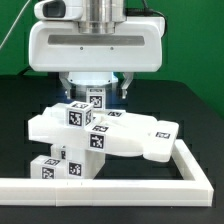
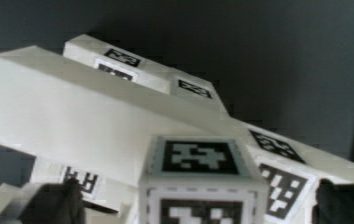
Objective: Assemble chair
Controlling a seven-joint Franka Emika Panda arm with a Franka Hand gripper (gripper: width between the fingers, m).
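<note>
Gripper: the two-finger gripper [image 1: 95,92] of the large glossy white robot arm hangs straight down over the work; its dark fingertips [image 2: 53,198] sit close on either side of a short square tagged post. The gripper is open, not pinched on that post.

Part: the short matte-white square post [image 1: 95,100] stands upright directly under the gripper, at six o'clock from the wrist in the exterior view.

Chair: the small matte-white blocky plastic chair [image 1: 105,135], with flat slab, tagged blocks and posts joined as one, lies just below the gripper, spreading from about seven o'clock to four o'clock of it. It rests on the black table [image 1: 195,100].

Rail: the long white L-shaped rail [image 1: 110,183] runs along the chair's six o'clock side and turns up at its three o'clock end, touching or nearly touching the chair.

Risk, tilt: if the post is gripped off-centre it could seat crooked and jam instead of joining.

Risk, shift: a downward push or twist may slide the whole chair away from the rail, since nothing visible clamps it.

Risk, release: letting go before the post is fully seated could let it topple.
</note>
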